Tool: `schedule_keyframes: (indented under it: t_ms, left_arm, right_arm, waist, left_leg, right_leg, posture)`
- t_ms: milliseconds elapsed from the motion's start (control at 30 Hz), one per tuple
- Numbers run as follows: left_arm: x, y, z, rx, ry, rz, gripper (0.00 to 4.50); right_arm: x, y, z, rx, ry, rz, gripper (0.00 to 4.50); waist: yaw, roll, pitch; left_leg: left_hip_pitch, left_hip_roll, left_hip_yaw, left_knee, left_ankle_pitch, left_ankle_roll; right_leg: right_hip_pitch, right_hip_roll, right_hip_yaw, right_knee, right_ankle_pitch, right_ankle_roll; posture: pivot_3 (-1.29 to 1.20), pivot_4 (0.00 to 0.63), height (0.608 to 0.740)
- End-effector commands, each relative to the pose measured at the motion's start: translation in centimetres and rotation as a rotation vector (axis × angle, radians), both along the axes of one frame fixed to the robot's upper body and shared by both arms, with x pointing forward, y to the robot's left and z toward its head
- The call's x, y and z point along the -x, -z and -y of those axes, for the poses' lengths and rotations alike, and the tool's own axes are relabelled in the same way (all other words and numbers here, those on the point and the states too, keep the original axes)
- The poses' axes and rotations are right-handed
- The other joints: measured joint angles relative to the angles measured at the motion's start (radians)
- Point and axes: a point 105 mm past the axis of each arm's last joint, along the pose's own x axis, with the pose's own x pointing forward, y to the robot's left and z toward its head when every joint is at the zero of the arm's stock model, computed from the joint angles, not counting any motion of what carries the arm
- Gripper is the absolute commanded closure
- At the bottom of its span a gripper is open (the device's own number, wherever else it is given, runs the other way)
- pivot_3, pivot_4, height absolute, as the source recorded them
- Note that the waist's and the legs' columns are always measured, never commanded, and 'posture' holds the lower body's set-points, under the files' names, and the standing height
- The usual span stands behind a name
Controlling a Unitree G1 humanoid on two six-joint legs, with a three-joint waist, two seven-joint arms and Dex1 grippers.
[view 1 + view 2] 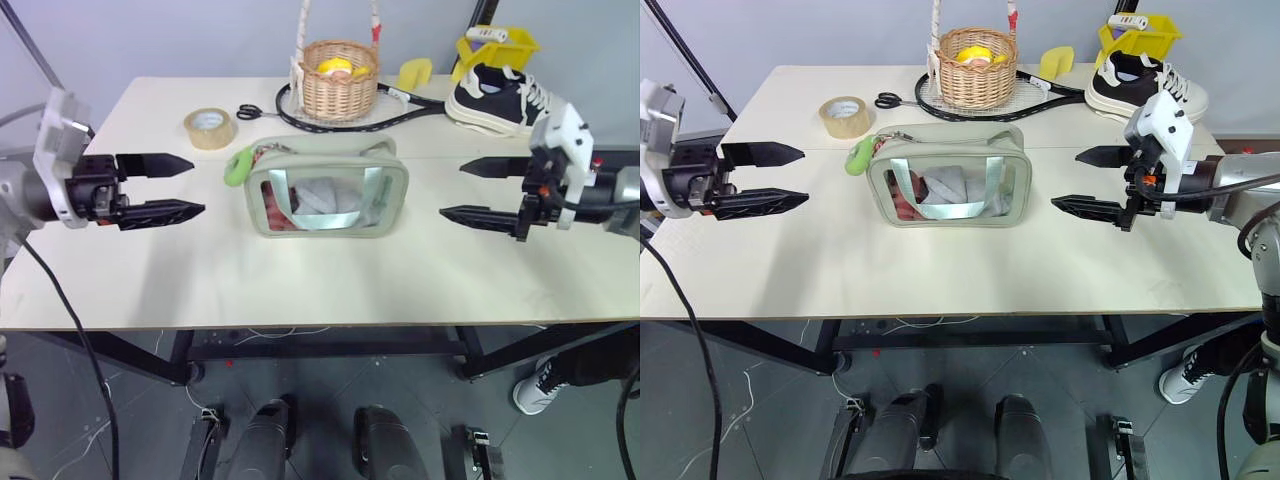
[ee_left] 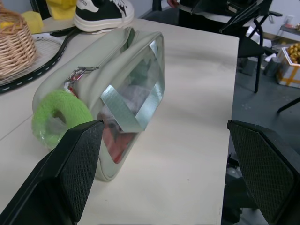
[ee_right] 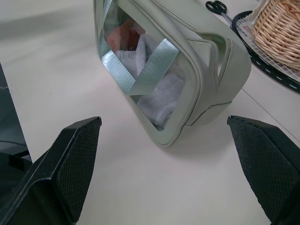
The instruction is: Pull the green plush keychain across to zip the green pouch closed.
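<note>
Pale tabletop [image 1: 300, 280] carrying the green pouch [image 1: 327, 190] near the middle, standing upright, clear window facing the robot. Green plush keychain [image 1: 236, 165] hanging at the pouch's left end, touching it. Basket [image 1: 340, 78], racket [image 1: 395, 105], tape roll [image 1: 209, 128], scissors [image 1: 255, 111] and sneaker [image 1: 497, 98] sitting behind.

Left eye view: left gripper [image 1: 178, 187] hovering left of the pouch, jaws spread, holding nothing. Right gripper [image 1: 470, 190] hovering on the right, jaws likewise spread and empty.

Right eye view: same layout; both grippers hanging clear of the pouch, neither touching it.

Left wrist view: keychain showing as a fuzzy ring clipped by a metal clasp [image 2: 77, 75] to the zipper, lying just ahead of one finger.

Right wrist view: far end of the pouch sitting between the spread fingers, unbraced.

Risks, judging from here: pulling the keychain without steadying the far end probably dragging or tipping the whole pouch; pinching soft plush likely slipping; pulling off-line possibly jamming the zipper; pouch sliding back into the racket.
</note>
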Motion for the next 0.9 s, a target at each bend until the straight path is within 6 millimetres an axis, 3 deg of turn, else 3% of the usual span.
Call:
schedule_keyframes:
  t_ms: [33, 400, 600, 733, 900]
  left_arm:
    - [0.2, -1.0, 0.1, 0.011, -0.009, 0.033, 0.01]
    - [0.2, -1.9, -0.2, 0.046, -0.027, 0.055, 0.01]
    - [-0.5, -3.3, -0.7, 0.165, -0.092, 0.121, 0.01]
    - [-0.2, -3.4, -0.3, 0.203, -0.091, 0.129, 0.01]
    - [0.2, -3.4, -0.1, 0.195, -0.075, 0.135, 0.01]
  right_arm:
    - [0.5, -1.3, 0.1, 0.016, -0.003, 0.053, 0.0]
    - [-0.2, -2.3, -1.9, 0.027, -0.026, 0.076, 0.0]
    - [-3.5, -5.4, -8.2, 0.09, -0.09, 0.11, 0.0]
    - [-5.5, -6.2, -11.6, 0.161, -0.129, 0.114, 0.0]
    - [-7.9, -5.1, -15.4, 0.291, -0.183, 0.075, 0.0]
  waist:
    - [0.0, 0.0, 0.0]
    - [-0.002, 0.0, 0.0]
    - [-0.014, 0.0, 0.0]
    - [-0.02, 0.0, 0.0]
    - [-0.025, 0.0, 0.0]
  left_leg:
    - [0.0, 0.0, 0.0, 0.0, 0.0, 0.0]
    - [0.0, 0.0, 0.0, 0.0, 0.0, 0.0]
    - [0.0, 0.001, 0.0, 0.0, 0.0, 0.0]
    - [-0.001, 0.0, -0.001, 0.0, 0.0, 0.0]
    - [-0.001, -0.001, 0.0, 0.0, 0.0, 0.0]
  right_leg:
    - [0.0, 0.0, 0.0, 0.0, 0.0, 0.0]
    - [0.0, 0.0, 0.0, 0.0, 0.0, 0.0]
    - [-0.002, 0.001, 0.001, 0.002, 0.001, -0.001]
    - [-0.002, 0.002, -0.001, 0.002, 0.003, 0.003]
    - [-0.003, 0.002, 0.0, 0.003, 0.005, 0.007]
  posture:
    - [0.0, 0.15, 0.724]
    - [0.0, 0.15, 0.724]
    - [0.0, 0.15, 0.724]
    - [0.0, 0.15, 0.724]
    - [0.0, 0.15, 0.724]
